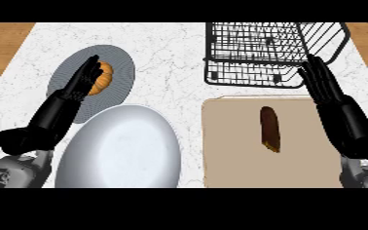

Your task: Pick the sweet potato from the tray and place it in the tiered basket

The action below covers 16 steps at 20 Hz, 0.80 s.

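White marbled counter, wooden strips showing at the top left and right corners. Beige tray at lower right; sweet potato lies lengthwise on it, untouched, just left of and below the right hand's fingertips. Right hand stands at the tray's right edge, fingers straight and close together, holding nothing; its tips reach the lower right corner of the black wire tiered basket. Left hand likewise flat, fingers straight, empty, lying across a grey ribbed plate. An orange-brown bun-like item sits on that plate, just right of the left fingers. Large pale bowl lies below them.
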### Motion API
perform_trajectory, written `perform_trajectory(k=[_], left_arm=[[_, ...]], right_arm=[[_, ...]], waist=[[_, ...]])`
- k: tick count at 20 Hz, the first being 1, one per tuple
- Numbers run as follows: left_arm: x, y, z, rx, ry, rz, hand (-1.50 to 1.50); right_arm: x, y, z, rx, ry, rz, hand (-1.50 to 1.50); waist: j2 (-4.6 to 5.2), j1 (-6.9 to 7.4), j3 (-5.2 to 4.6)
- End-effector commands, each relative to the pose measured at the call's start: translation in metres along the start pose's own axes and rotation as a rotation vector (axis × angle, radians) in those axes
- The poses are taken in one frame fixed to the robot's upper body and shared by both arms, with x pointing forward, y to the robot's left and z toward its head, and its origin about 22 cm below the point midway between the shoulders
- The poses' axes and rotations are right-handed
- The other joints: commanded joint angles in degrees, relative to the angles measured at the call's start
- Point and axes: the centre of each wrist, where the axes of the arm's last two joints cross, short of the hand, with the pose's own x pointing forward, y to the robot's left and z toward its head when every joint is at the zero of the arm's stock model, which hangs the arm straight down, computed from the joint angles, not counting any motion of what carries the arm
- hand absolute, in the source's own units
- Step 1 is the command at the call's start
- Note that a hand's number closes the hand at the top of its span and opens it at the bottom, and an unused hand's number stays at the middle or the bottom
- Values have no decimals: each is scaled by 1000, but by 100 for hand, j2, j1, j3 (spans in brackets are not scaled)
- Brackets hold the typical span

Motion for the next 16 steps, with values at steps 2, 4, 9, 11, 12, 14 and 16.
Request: perform_trajectory(k=[2,4,9,11,12,14,16], left_arm=[[-1,-7,0,127,52,-26,0],[-15,-28,-10,225,59,-4,0],[-28,-52,-9,269,118,42,0],[-29,-49,-4,284,123,40,0],[-31,-53,0,296,151,66,0],[-36,-60,-2,299,158,51,0],[-27,-71,-5,292,143,37,0]], right_arm=[[9,-26,-27,42,-37,-104,150],[12,-49,-43,33,-73,-202,150],[-19,-98,-33,-189,188,-229,-150],[-37,-60,-26,18,152,-559,-150],[-39,-69,-14,72,149,-587,-150],[-34,-95,-11,186,124,-552,-150],[-35,-111,-3,267,80,-502,-150]], waist=[[-86,-126,-79],[-46,-102,-73],[12,-57,-73],[-15,-55,-55],[-62,-151,-61],[-63,-172,-71],[-79,-169,-72]])
